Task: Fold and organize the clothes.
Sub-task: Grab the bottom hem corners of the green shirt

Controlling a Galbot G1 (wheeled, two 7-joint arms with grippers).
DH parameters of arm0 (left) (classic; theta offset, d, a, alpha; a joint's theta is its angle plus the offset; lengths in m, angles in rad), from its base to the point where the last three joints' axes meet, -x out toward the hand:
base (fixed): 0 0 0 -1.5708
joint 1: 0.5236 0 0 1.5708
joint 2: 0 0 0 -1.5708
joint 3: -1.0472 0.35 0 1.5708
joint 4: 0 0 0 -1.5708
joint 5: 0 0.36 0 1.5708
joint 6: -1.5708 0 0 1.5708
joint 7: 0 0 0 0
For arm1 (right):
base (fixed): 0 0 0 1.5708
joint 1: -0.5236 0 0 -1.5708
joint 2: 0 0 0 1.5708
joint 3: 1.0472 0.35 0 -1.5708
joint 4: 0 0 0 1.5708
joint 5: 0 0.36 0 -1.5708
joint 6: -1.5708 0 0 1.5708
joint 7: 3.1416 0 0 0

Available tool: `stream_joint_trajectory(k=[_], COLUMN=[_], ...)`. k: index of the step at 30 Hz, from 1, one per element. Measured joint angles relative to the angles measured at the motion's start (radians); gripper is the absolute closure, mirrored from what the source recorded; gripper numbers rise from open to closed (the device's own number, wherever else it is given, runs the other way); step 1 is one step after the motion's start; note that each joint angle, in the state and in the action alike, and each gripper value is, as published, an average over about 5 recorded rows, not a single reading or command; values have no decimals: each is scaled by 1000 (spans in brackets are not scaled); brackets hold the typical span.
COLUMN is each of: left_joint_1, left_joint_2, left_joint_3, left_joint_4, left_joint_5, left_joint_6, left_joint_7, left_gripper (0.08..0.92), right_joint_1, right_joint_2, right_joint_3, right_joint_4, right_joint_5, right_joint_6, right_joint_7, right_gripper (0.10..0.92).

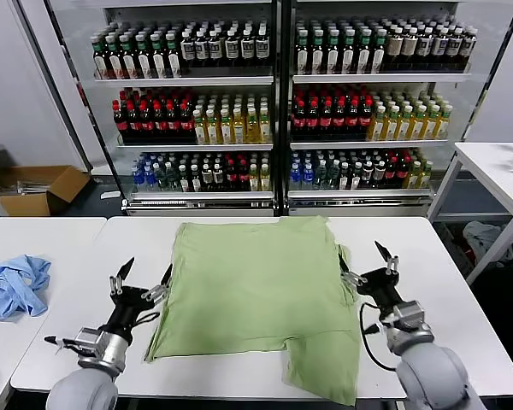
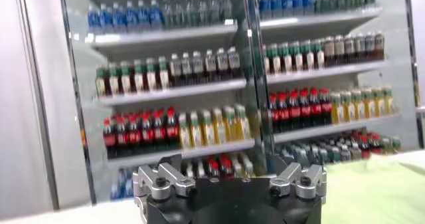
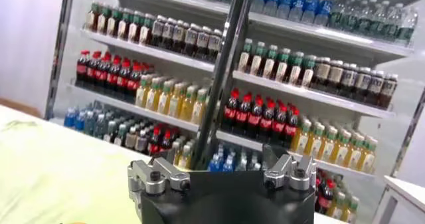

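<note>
Both our pincers stand open, left gripper (image 1: 143, 276) and right gripper (image 1: 364, 263) flanking the light green shirt (image 1: 261, 295), which lies flat mid-worktop (image 1: 445, 282), draping its near edge.

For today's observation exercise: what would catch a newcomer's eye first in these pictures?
A light green shirt lies spread across the middle of the white table, with the left gripper and right gripper open at its two side edges. Behind stand shelves of bottled drinks; a light blue garment lies crumpled far left.
</note>
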Motion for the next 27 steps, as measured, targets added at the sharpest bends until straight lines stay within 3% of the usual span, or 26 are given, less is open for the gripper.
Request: stream_joint_trajectory(k=[14, 27], left_joint_1=[142, 168], left_joint_2=[31, 26], left_joint_3=[-5, -6], left_joint_4=[-74, -50], left_joint_5=[-64, -73], left_joint_6=[153, 217], left_joint_7=[-74, -100], left_gripper=[177, 177], right_joint_1=[-193, -265], right_joint_2=[-36, -49], right_joint_3=[-24, -56], right_joint_4=[29, 18], right_joint_5=[52, 118], right_joint_6=[27, 37], right_joint_7=[38, 84], right_gripper=[203, 202])
